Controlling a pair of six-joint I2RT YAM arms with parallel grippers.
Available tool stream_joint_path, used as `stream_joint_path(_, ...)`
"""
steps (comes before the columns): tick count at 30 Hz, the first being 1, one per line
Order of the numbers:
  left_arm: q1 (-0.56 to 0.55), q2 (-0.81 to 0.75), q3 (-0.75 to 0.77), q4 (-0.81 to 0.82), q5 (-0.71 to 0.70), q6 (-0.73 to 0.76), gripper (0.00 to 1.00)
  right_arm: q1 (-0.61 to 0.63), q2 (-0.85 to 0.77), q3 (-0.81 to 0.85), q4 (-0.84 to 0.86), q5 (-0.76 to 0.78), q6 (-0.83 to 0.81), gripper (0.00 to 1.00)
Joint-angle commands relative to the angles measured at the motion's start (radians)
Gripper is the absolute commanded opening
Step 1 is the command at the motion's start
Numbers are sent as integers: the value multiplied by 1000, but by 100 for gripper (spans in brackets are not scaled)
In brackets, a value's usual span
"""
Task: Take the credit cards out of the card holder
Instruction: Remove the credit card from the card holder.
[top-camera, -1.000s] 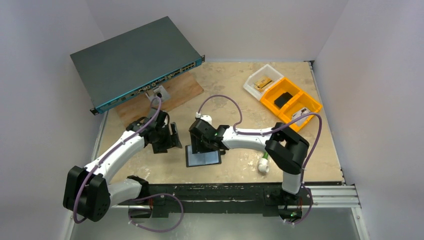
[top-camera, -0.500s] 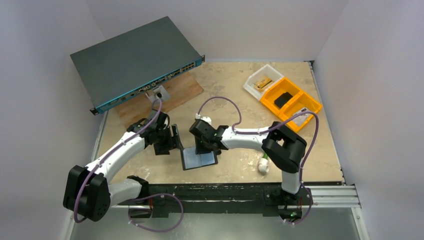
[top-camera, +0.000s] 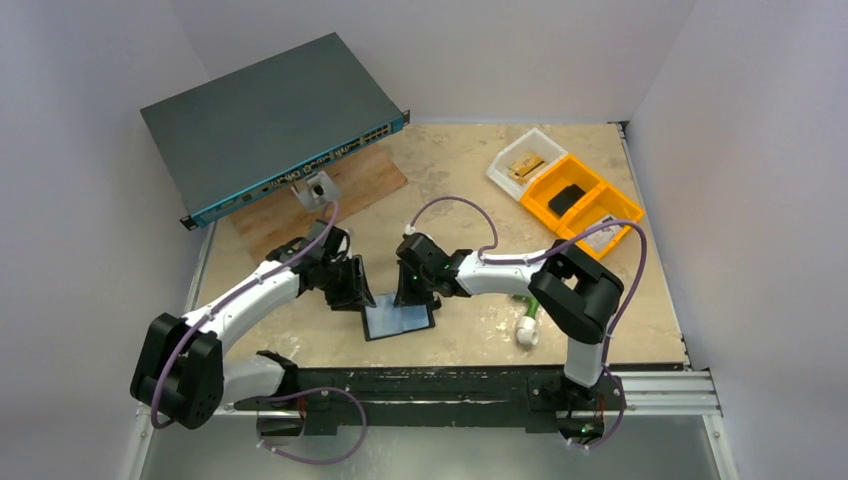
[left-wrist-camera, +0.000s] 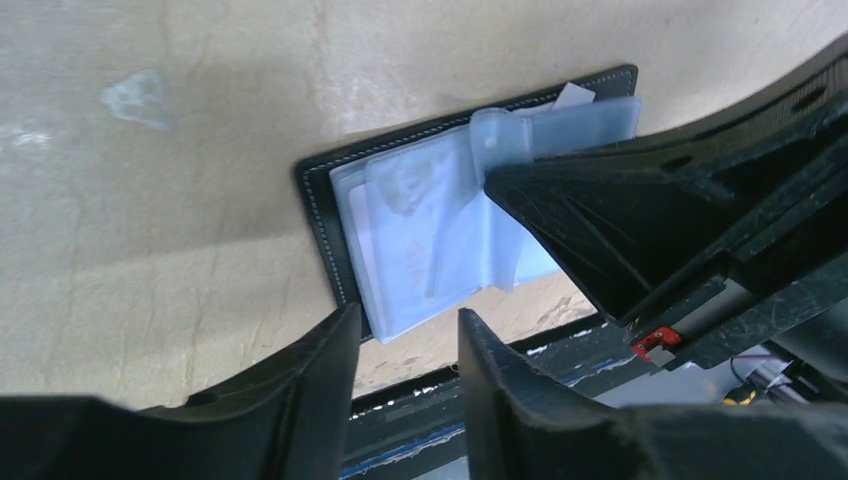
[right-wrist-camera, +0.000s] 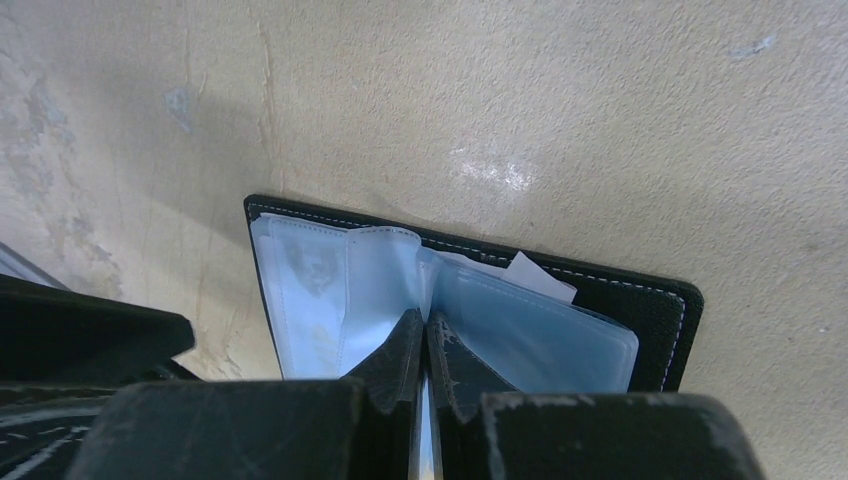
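My left gripper (left-wrist-camera: 405, 335) hovers half open, holding nothing, at a corner of the one card holder (right-wrist-camera: 662, 300), which lies spread flat on the table (right-wrist-camera: 600, 120). Its pale blue plastic sleeves (right-wrist-camera: 540, 335) overlap inside; I can't count them. No writing is legible. My right gripper (right-wrist-camera: 425, 335) is pinched onto one clear sleeve (left-wrist-camera: 492, 225), lifting it.

The card holder (top-camera: 398, 320) lies open and flat on the counter (top-camera: 470, 170), well apart from the network switch (top-camera: 270, 120). It is black with white stitching. Pale blue-grey plastic sleeves (right-wrist-camera: 540, 335) fan out inside, one leaf raised at the fold.
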Motion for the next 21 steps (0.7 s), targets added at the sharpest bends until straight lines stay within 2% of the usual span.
stream_joint_path(1,-44,32,6,71,38,-16,35,-15,39,-68,21,-22,13,0)
stream_joint_path(7,-63,117,-15,142,36,-28,18,-37,41,-111,74,-65,27,0)
stream_joint_path(21,-104,244,-38,266,32,-71,0,-52,48,-137,112,-94,27,0)
